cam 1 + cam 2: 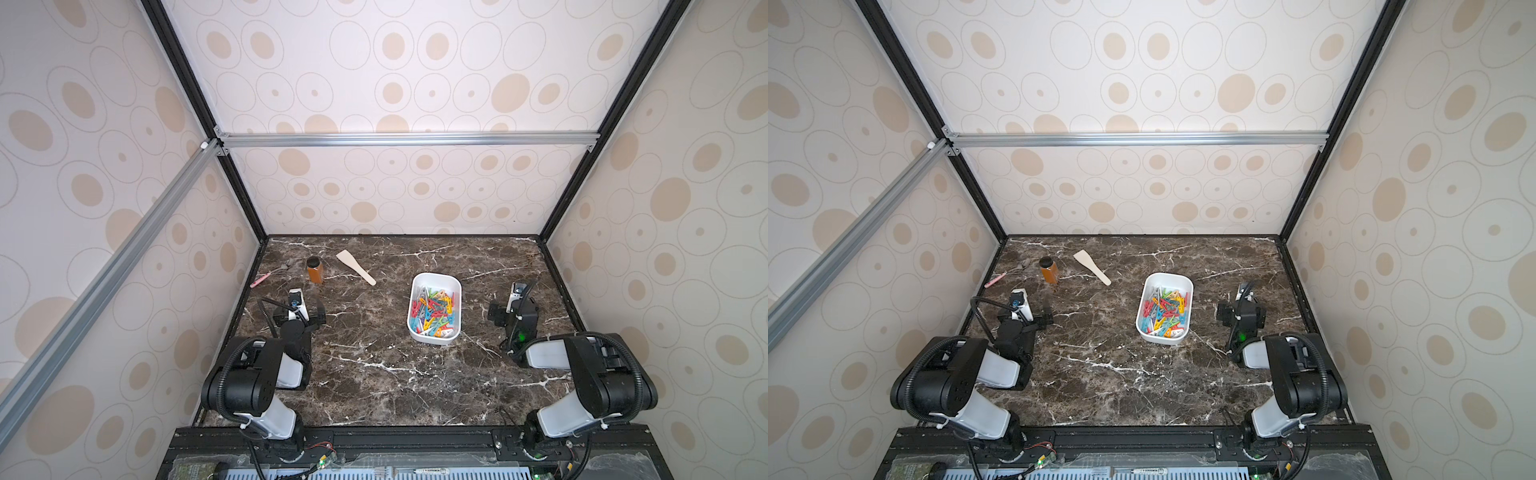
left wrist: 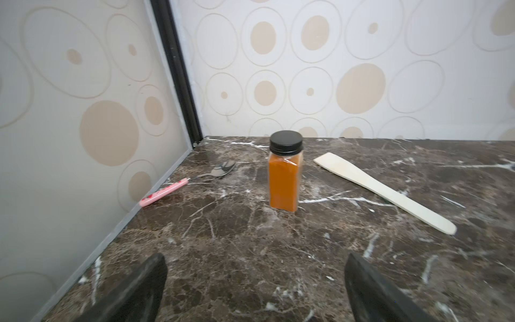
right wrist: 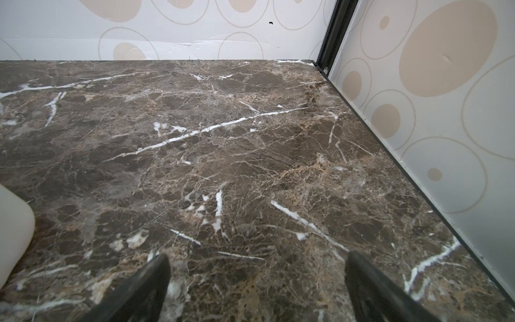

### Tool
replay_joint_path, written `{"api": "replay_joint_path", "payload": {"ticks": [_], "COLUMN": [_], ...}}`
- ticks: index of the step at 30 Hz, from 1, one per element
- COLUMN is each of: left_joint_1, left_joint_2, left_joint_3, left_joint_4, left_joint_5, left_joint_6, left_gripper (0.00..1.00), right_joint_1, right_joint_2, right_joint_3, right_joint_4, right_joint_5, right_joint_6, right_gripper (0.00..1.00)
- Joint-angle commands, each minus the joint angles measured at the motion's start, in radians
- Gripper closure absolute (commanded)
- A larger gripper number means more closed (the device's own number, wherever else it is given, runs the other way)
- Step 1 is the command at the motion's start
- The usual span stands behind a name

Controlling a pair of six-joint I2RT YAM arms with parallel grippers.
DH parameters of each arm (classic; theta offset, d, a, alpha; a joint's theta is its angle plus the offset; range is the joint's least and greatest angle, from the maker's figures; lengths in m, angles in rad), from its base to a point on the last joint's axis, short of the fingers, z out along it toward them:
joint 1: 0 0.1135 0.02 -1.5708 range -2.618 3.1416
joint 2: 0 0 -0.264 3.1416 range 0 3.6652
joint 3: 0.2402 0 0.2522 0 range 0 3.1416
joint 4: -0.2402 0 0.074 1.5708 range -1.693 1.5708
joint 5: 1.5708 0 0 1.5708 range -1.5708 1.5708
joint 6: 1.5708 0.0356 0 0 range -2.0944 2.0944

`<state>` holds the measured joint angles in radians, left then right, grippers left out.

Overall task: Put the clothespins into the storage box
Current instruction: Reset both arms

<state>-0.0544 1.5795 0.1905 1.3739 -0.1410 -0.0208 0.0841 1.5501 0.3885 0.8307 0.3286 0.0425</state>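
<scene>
The white storage box (image 1: pixel 432 338) stands right of the table's middle in both top views, its wall also showing (image 1: pixel 1163 340). The many-coloured clothespins (image 1: pixel 434 311) (image 1: pixel 1166 311) lie heaped inside it; I see none on the marble. My left gripper (image 1: pixel 297 311) (image 2: pixel 256 267) hovers open at the left, far from the box, with nothing between its fingers. My right gripper (image 1: pixel 514 311) (image 3: pixel 257 267) is open just right of the box and holds nothing. In the right wrist view only a corner of the box (image 3: pixel 14 231) shows.
An amber jar (image 1: pixel 315 269) (image 2: pixel 284 172) with a black lid stands ahead of the left gripper. A pale wooden spatula (image 1: pixel 355 267) (image 2: pixel 384 192) lies beside it, and a pink-handled spoon (image 1: pixel 266 277) (image 2: pixel 178 186) by the left wall. Patterned walls close in the table.
</scene>
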Motion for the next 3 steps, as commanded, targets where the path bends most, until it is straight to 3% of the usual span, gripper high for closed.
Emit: {"api": "replay_joint_path", "payload": {"ticks": [1,3], "left_joint_1": [0.003,0.004], "left_joint_2": [0.001,0.0], "left_joint_3": [0.02,0.018], "left_joint_4": [0.011,0.013], "left_joint_5": [0.063,0.06], "left_joint_6": [0.039,0.039], "left_gripper": [0.01,0.01], "right_joint_1": [0.002,0.002], "right_joint_2": [-0.012,-0.012], "right_joint_3": [0.015,0.015], "right_joint_4": [-0.002,0.0], "right_joint_5": [-0.003,-0.003], "right_joint_6": [-0.01,-0.01], "right_gripper": [0.0,0.0]}}
